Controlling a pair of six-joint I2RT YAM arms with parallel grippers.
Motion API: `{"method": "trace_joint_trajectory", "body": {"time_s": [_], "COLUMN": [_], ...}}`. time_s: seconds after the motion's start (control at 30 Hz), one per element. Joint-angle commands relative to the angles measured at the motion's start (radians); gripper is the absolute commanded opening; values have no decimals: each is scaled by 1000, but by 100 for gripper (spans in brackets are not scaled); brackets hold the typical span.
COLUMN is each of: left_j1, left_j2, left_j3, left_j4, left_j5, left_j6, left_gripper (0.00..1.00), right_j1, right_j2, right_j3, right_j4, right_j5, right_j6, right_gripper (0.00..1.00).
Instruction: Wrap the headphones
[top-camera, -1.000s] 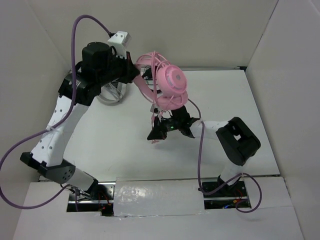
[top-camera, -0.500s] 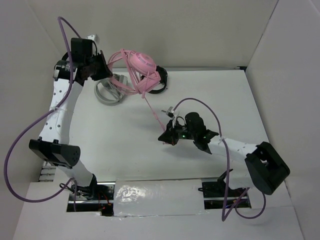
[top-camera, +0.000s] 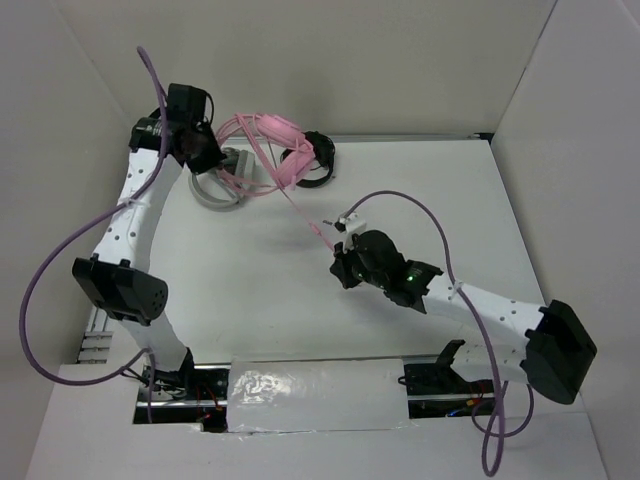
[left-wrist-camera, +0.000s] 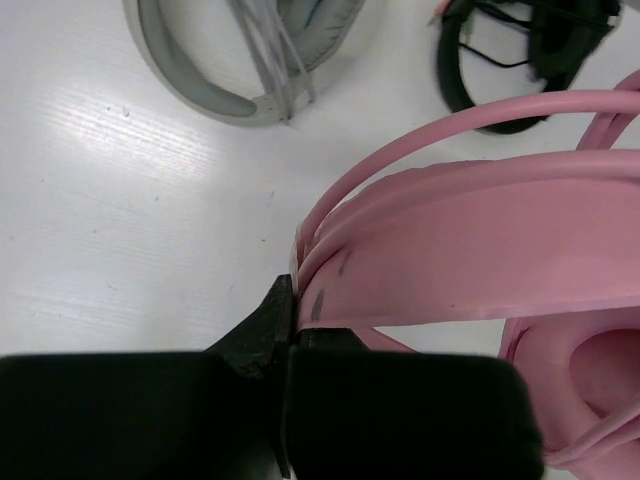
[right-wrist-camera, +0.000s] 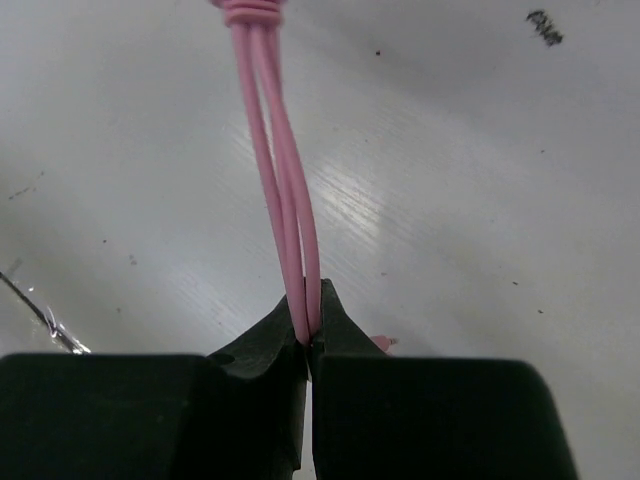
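Observation:
The pink headphones hang above the back of the table, tilted, near the rear wall. My left gripper is shut on their headband; in the left wrist view the left gripper pinches the band's edge. The thin pink cable runs down from the ear cups toward the table's middle. My right gripper is shut on a doubled strand of that cable, and in the right wrist view the right gripper nips it at the fingertips, well above the table.
Grey-white headphones lie on the table under the left gripper, also in the left wrist view as grey-white headphones. Black headphones lie right behind the pink ones. White walls close in the back and both sides.
The left arm has carried the pink headphones from the middle back toward the back left. The right arm has stretched out to the right, still holding the cable, which now runs straighter.

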Motion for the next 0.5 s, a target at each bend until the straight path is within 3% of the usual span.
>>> {"method": "trace_joint_trajectory", "body": {"time_s": [0.0,0.13,0.37,0.47], "left_j1": [-3,-21,-87,-129], "left_j2": [37,84,144,175], "left_j3": [9,-1,-59,-81], "left_j4": [84,52,69,60], "left_j5": [-156,-182,-206,-237], "left_j6": [-142,-161,-89,-72], "left_gripper": [0,0,0,0], "right_j1": [70,127,207,209], "right_j2": [-81,-115,-52,-30], "right_j3": [105,160,281,329], "right_j4": [-273,-374,-438,-425], "right_j5": [227,294,624,638], "right_j6": [11,-27,-160,-269], "right_gripper": [0,0,0,0]}}
